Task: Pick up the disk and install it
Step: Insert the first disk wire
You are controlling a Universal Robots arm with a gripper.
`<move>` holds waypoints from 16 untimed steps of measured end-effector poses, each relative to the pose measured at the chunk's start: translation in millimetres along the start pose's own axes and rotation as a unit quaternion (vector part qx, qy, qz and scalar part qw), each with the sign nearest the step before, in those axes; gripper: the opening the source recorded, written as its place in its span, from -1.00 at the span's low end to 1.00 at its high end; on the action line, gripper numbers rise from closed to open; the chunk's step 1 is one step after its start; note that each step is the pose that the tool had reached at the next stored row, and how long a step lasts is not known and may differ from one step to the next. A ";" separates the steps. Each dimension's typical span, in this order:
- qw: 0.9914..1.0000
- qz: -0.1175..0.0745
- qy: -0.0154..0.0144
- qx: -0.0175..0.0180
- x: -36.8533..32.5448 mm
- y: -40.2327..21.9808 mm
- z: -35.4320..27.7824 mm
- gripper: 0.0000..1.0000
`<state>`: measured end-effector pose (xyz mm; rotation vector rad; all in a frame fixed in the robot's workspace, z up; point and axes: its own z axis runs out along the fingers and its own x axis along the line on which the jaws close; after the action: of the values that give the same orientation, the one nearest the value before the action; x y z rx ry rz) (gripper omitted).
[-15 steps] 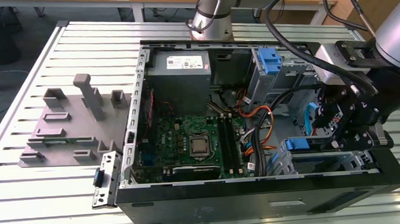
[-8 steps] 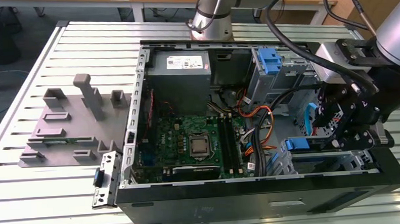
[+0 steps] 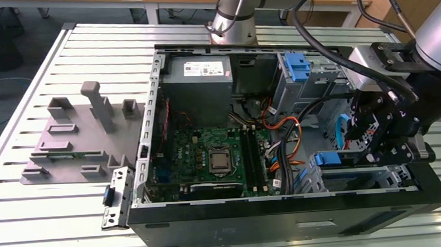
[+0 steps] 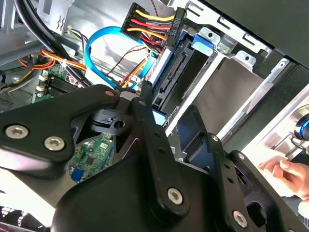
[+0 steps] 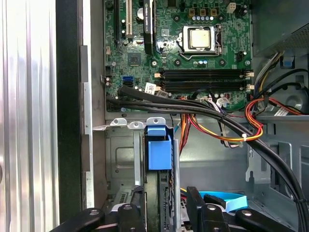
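Gripper [image 5: 165, 209] hangs low inside the open computer case [image 3: 284, 224], down at the metal drive bay [image 5: 120, 164] in the corner at the exterior view's right. It stands around the disk [image 4: 170, 72]; whether it is clamped on the disk or merely flanking it, I cannot tell. That disk stands on edge within the bay's frame, its connector edge bare in the second wrist view (a plug with yellow, red and black wires [image 4: 157, 21] sits close by that edge, and a blue flat cable [image 4: 94, 46] loops just past it). Just beyond the disk in the first wrist view, a blue plastic piece [image 5: 159, 151] sits at the bay's rim. Past it, thick black cables [image 5: 193, 107] cross the edge of the green motherboard [image 5: 145, 63], whose processor [image 5: 199, 37] is uncovered. Farther off, the grey power supply [image 3: 197, 74] sits in the case's far corner. Outside the case, on the slatted metal table [image 3: 53, 220], a grey moulded fixture [image 3: 80, 135] lies toward the exterior view's left.
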<state>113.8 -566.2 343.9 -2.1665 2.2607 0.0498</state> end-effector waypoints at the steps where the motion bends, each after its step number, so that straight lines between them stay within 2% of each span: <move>1: 1.000 0.000 0.000 0.000 0.0 0.0 -0.2 -0.04; 11: 1.000 0.000 0.000 0.000 0.0 0.0 -0.3 -0.04; 16: 1.000 0.000 0.000 0.000 -0.2 0.1 -7.8 -0.04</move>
<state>113.8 -566.2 351.7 -2.1666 2.2609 0.0496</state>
